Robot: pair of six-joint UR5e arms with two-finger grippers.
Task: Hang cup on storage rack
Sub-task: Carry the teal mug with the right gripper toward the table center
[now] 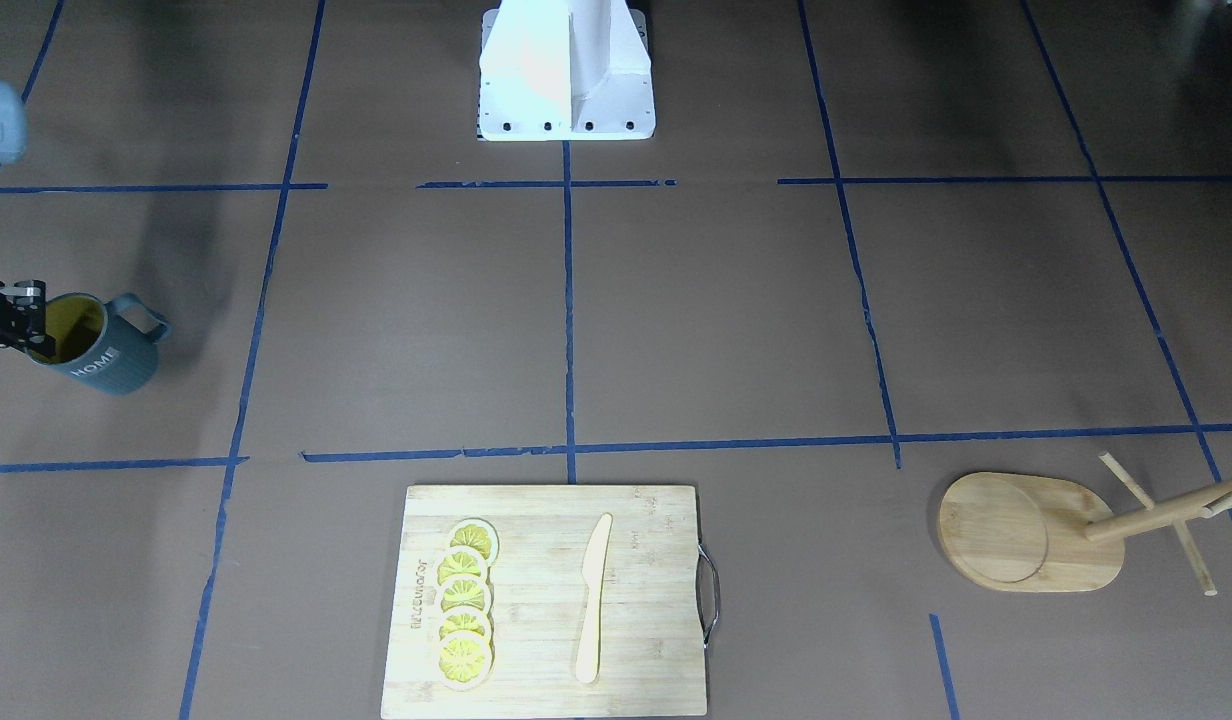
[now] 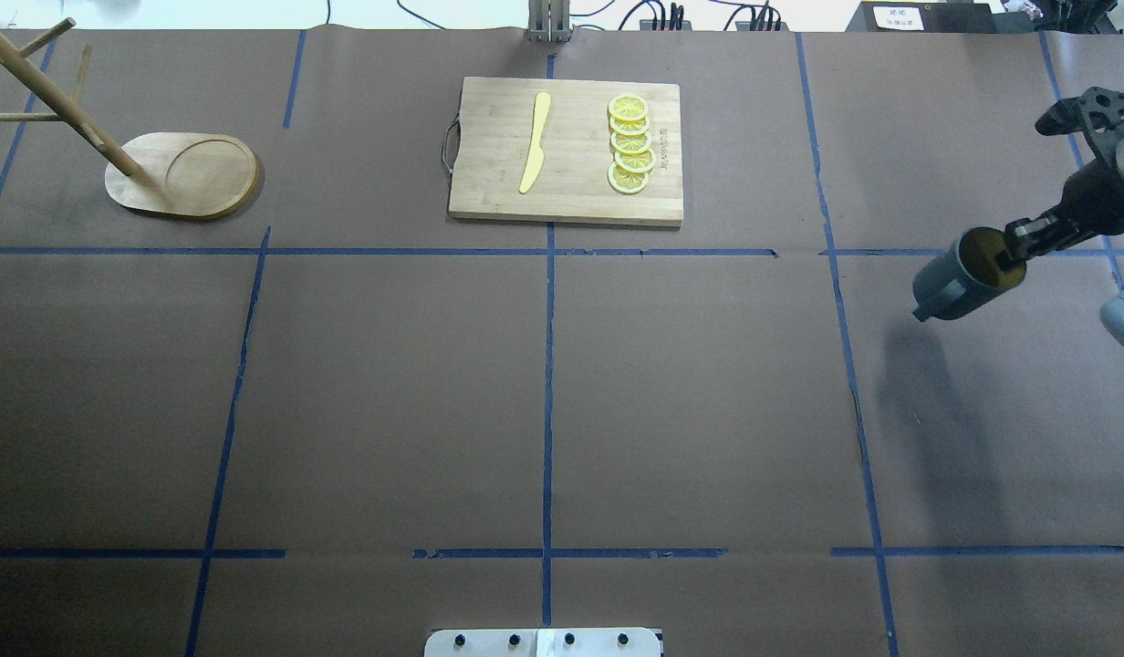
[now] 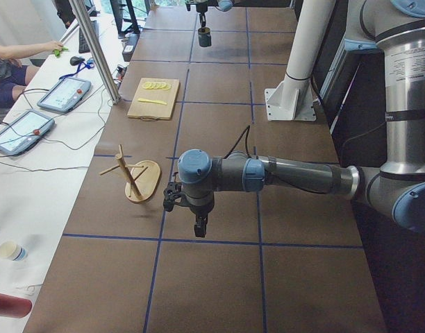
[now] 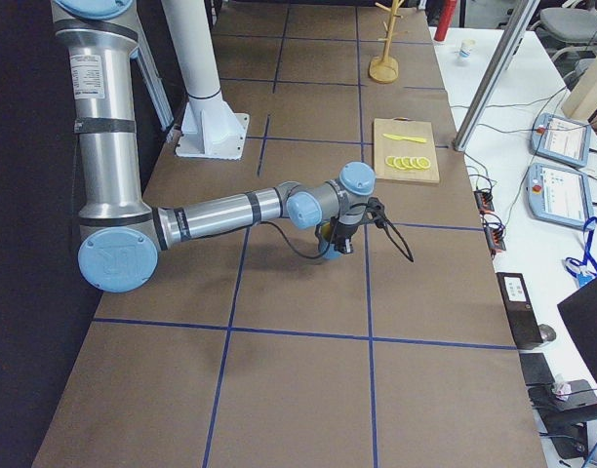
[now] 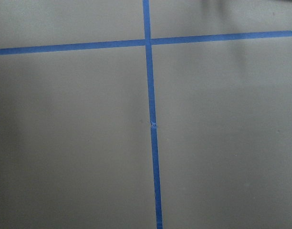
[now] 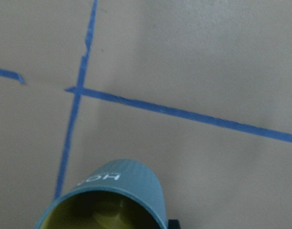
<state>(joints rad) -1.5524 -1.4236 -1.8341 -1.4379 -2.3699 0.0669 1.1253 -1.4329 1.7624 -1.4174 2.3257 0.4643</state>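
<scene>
storage rack [image 1: 1006,535] top cropped, cup [image 6: 131,183] partly cropped, left gripper [image 3: 199,232] jaws seemingly unreadable

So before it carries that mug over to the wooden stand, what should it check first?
1. Grip on the mug: ok. The right gripper pinches its rim, with one finger inside.
2. The handle free for a peg: ok. It sticks out away from the fingers.
3. The wooden stand upright with bare pegs: ok.
4. Route clear: cannot tell. The cutting board lies roughly between mug and stand, so carrying height probably matters.
5. The left gripper out of the way: ok. It hangs beyond the stand, on the side away from the mug.
</scene>
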